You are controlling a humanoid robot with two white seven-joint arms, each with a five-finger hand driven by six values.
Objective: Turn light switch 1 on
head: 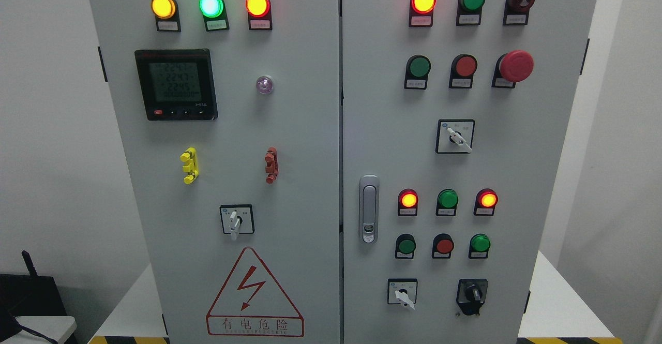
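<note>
A: Where does the job stand?

B: At the very start, by my reading. No robot hand shows anywhere in the head view, left or right, so I cannot tell whether either is wide, narrow or holding something. Nothing is touching the cabinet (289, 126).

A: And light switch 1?

B: The labels are too small to read, so I cannot say for certain which control it is. Take the door handle (369, 208) as the landmark. Left of it and about level sits a rotary switch (236, 220) with its white lever pointing down. Up and to the right of the handle is a second rotary switch (455, 136). Below and just right of the handle is a third rotary switch (402, 292), with a black knob (472, 295) further right.

A: So how far is the switch from a robot hand?

B: That cannot be judged; only the switches are in view.

A: Next move?

B: I would say an arm must rise into view, settle on the right control, and bring fingertips onto its lever without brushing the red mushroom button (515, 66), high above and right of the handle.
</note>
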